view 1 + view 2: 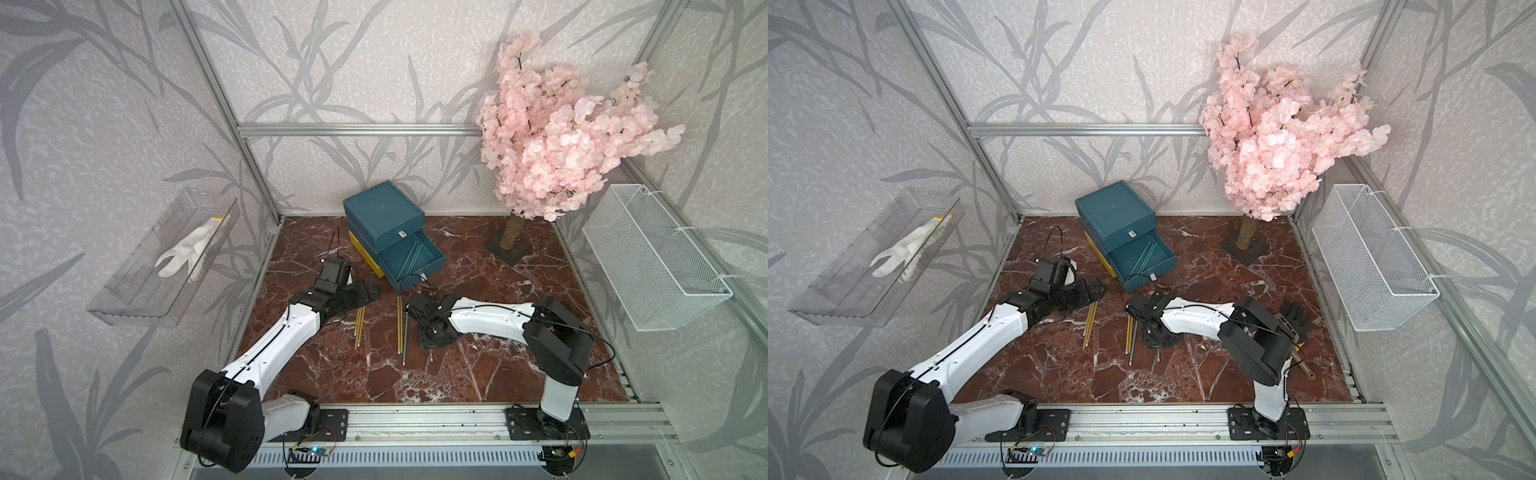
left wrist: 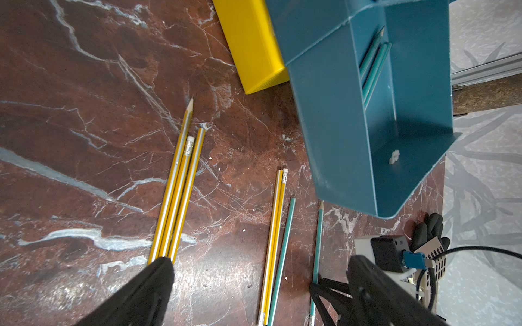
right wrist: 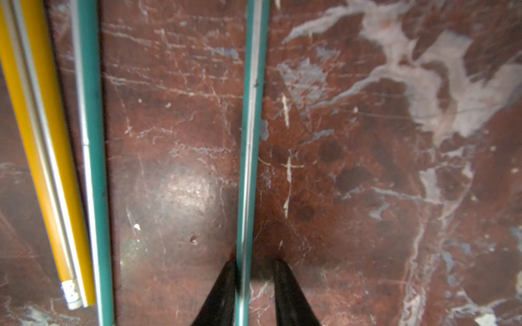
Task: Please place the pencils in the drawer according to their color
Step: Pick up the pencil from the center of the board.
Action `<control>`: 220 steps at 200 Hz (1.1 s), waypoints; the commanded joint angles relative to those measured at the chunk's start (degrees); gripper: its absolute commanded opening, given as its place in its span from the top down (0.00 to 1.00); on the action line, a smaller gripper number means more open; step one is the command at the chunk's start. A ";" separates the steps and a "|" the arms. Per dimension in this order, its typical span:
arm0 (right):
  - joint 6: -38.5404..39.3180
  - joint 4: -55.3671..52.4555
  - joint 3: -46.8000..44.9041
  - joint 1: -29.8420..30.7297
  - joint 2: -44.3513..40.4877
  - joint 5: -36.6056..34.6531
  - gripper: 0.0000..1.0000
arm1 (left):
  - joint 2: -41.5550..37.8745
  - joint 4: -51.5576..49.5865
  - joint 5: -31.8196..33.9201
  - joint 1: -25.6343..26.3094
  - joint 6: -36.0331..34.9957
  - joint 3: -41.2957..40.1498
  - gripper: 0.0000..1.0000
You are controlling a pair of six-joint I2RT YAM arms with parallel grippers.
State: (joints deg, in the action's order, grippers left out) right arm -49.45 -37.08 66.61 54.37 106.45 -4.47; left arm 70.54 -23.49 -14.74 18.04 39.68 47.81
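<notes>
Right gripper [image 3: 255, 268] points down at the marble tabletop [image 3: 367, 197], its jaws narrowly parted astride a teal pencil [image 3: 250, 141]. One finger [image 3: 223, 290] lies against the pencil's side and the opposite finger [image 3: 286, 290] stands just clear of it, so nothing is clamped yet. On the side of the touching finger, a little apart, lies a second teal pencil [image 3: 90, 141]. Just beside it on its far side is a pair of yellow pencils [image 3: 42, 141]. The marks on the pale band at one yellow pencil's end are too blurred to read.

Beyond this gripper's fingertips, well away from them, stands the drawer [image 1: 382, 208]. Its middle teal tier [image 1: 415, 262] is pulled out toward the gripper, with teal pencils [image 2: 372, 65] lying inside along one wall. The yellow tier [image 2: 251, 45] sits beneath it.

Left gripper [image 2: 260, 261] hangs low over the table with its jaws spread wide and holds nothing. One finger [image 2: 152, 282] sits over the ends of three yellow pencils [image 2: 180, 192] lying side by side. Its other finger [image 2: 375, 282] is next to the right gripper. In the left wrist view, the yellow pair and both loose teal pencils lie between these two fingers, and the drawer is just ahead.
</notes>
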 commanded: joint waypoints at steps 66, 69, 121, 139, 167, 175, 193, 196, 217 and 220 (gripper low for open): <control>-1.64 0.18 -3.22 -1.59 4.23 1.91 1.00 | 0.31 0.12 -0.05 0.30 0.14 -0.09 0.00; -1.66 0.24 -3.35 -1.56 4.20 1.92 1.00 | 0.31 0.17 -0.07 0.32 0.14 -0.11 0.00; -4.65 6.02 -9.34 -4.15 -0.57 4.98 1.00 | 0.34 -0.32 -0.38 0.33 0.05 0.59 0.00; -6.06 9.46 -12.35 -5.31 -3.33 7.14 1.00 | 0.50 -0.43 -0.57 0.33 0.05 1.18 0.00; -7.50 11.38 -14.96 -6.50 -6.88 7.96 1.00 | 0.97 -0.59 -0.78 0.33 0.13 2.40 0.00; -7.52 11.32 -15.27 -6.71 -8.00 8.06 1.00 | 1.14 -0.50 -0.73 0.33 0.22 2.66 0.00; -7.96 10.49 -15.53 -7.45 -11.01 8.03 1.00 | 1.51 -0.25 -0.56 0.33 0.85 3.40 0.00; -8.02 10.48 -15.66 -7.64 -11.43 8.09 1.00 | 1.57 -0.17 -0.66 0.33 1.00 3.45 0.00; -8.17 10.38 -16.08 -8.86 -14.44 8.68 1.00 | 1.77 1.41 -0.99 0.33 2.10 3.28 0.00; -8.13 10.24 -16.10 -9.00 -14.86 8.78 1.00 | 1.85 1.55 -1.02 0.33 2.22 3.37 0.00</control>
State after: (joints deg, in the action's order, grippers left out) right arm -56.42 -23.73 51.27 46.70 95.15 4.97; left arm 71.79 -23.24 -15.18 18.06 40.51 49.54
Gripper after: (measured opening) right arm 0.082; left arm 0.999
